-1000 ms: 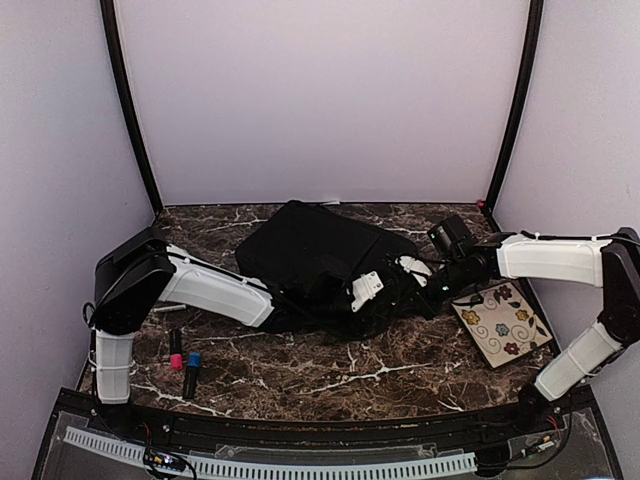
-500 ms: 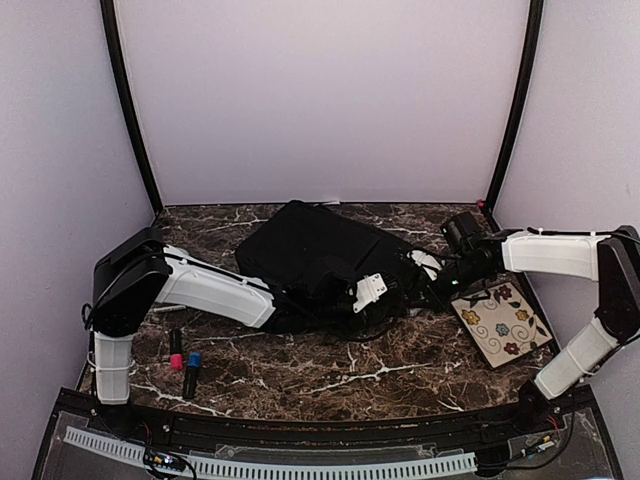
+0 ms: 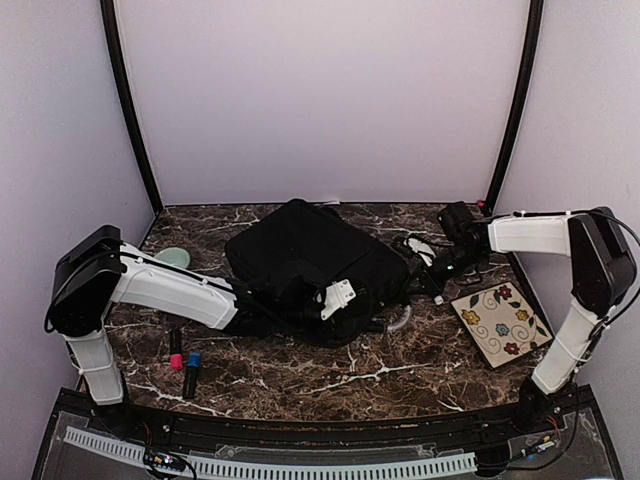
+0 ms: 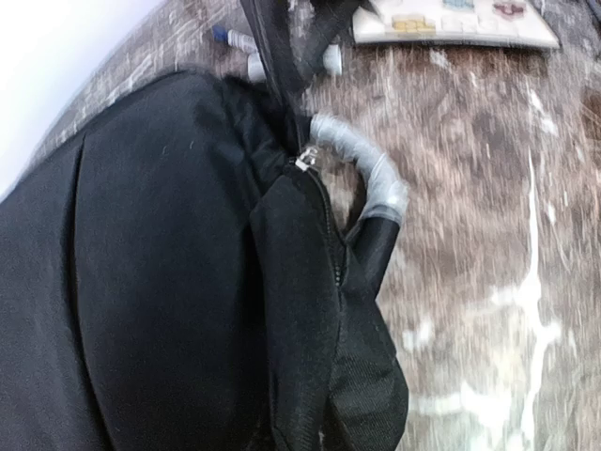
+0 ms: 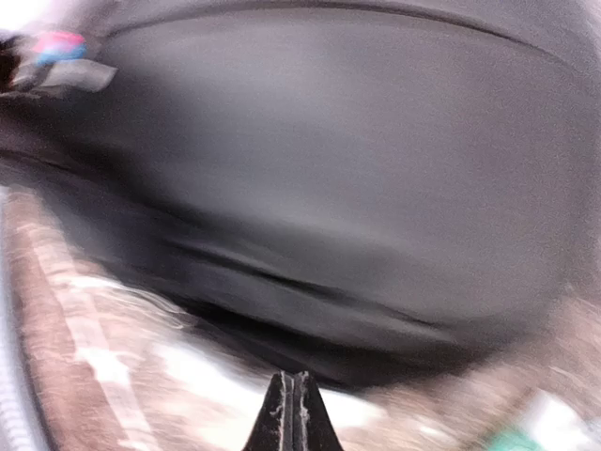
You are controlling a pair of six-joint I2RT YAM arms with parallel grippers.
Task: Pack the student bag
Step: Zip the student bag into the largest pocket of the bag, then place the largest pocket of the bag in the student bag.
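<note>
The student bag (image 3: 305,260), a large black backpack, lies flat across the middle of the marble table (image 3: 330,375). My left gripper (image 3: 360,308) is shut on the fabric of its near right edge; the left wrist view shows the bag (image 4: 169,282) filling the left and middle of the frame, with a zipper pull (image 4: 305,160) and a grey handle loop (image 4: 371,174), and the fingers hidden under the fabric. My right gripper (image 3: 432,280) hovers at the bag's right end, shut and empty. In the blurred right wrist view its closed tips (image 5: 292,390) point at the bag (image 5: 357,169).
A flowered notebook (image 3: 500,322) lies at the right. Two markers, red-capped (image 3: 176,350) and blue-capped (image 3: 190,372), rest near the front left. White markers (image 3: 415,245) lie by the bag's right end. A pale green object (image 3: 172,257) sits at the far left.
My left gripper closed on the bag and drew back left, dragging the bag leftward. The right gripper stayed shut and pulled away toward the far right.
</note>
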